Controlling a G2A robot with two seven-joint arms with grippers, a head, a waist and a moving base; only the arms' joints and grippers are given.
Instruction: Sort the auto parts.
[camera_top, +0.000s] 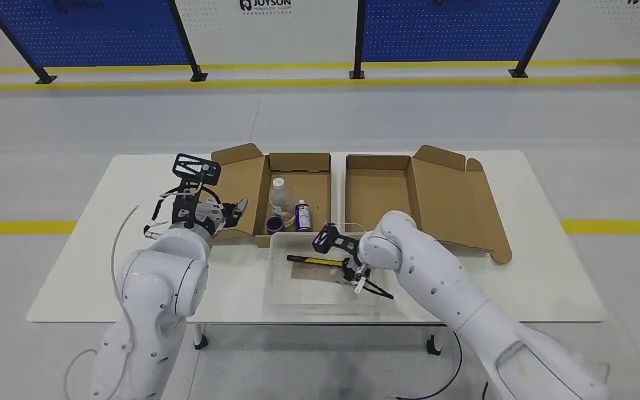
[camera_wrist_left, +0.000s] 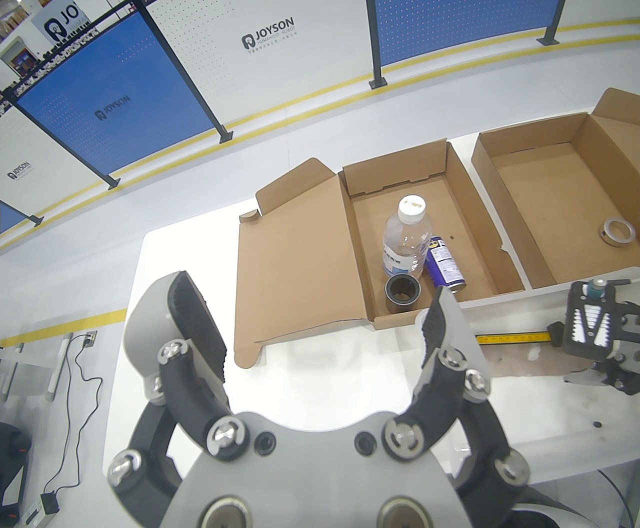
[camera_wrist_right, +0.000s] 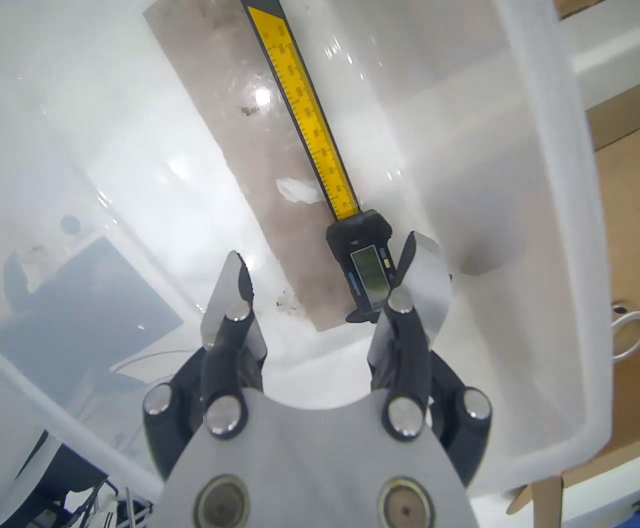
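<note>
Translucent bin (camera_top: 273, 272) around caliper (camera_top: 312, 260), cardboard box (camera_top: 300, 161), bottle (camera_top: 278, 193) behind

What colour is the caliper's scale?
The caliper's scale is yellow with black marks; clearest in the right wrist view.

We find our right gripper (camera_wrist_right: 325, 252) spread inside the clear bin (camera_wrist_right: 565, 200), its walls close around and the caliper (camera_wrist_right: 310, 125) just beside one finger. In the left box (camera_wrist_left: 400, 170), bottle (camera_wrist_left: 406, 240), can (camera_wrist_left: 445, 265) and black ring (camera_wrist_left: 401, 292) crowd the near end; the right box (camera_wrist_left: 550, 200) offers open floor around one metal ring (camera_wrist_left: 616, 232).
</note>
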